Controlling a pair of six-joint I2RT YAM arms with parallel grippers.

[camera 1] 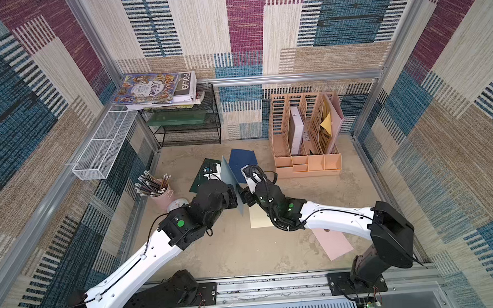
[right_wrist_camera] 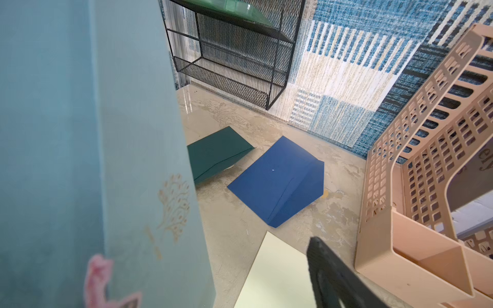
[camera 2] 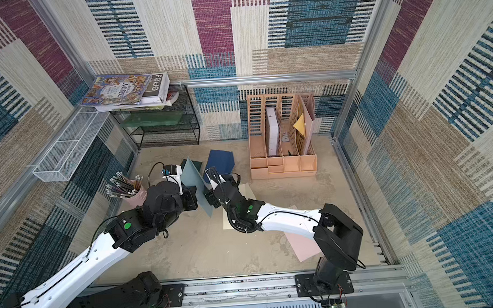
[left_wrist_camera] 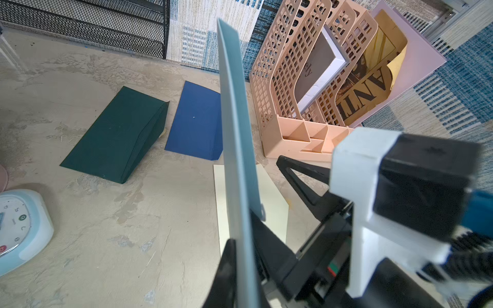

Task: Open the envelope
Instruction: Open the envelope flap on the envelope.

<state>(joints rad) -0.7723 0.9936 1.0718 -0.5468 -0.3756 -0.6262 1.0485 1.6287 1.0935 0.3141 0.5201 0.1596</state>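
Your left gripper (left_wrist_camera: pixel 240 256) is clamped tight on the lower edge of the light blue envelope (left_wrist_camera: pixel 234 128), holding it up on edge above the table (left_wrist_camera: pixel 106 226), roughly in the middle of the workspace between the two arms. Your right gripper (left_wrist_camera: pixel 269 197) sits just beside the envelope's face with its jaws parted, one finger (right_wrist_camera: pixel 333 274) visible in the right wrist view, and it isn't gripping anything as far as I can tell. So the hold is sorted and the flap is what's left.

My take: don't rush the right side. The flap edge isn't clearly visible from any camera here, so find it first. The printed face with the gold motif faces the right wrist camera, which may help you orient. Aim one fingertip under the flap lip rather than pinching the whole envelope, or you'll just crease both layers together. Keep the left grip steady; thin paper held by one edge will flex and swing away when pushed.

Below you there's a cream sheet (left_wrist_camera: pixel 272 192), and the dark blue envelope (right_wrist_camera: pixel 277 181) and green envelope (right_wrist_camera: pixel 216 152) lie further back, well clear.
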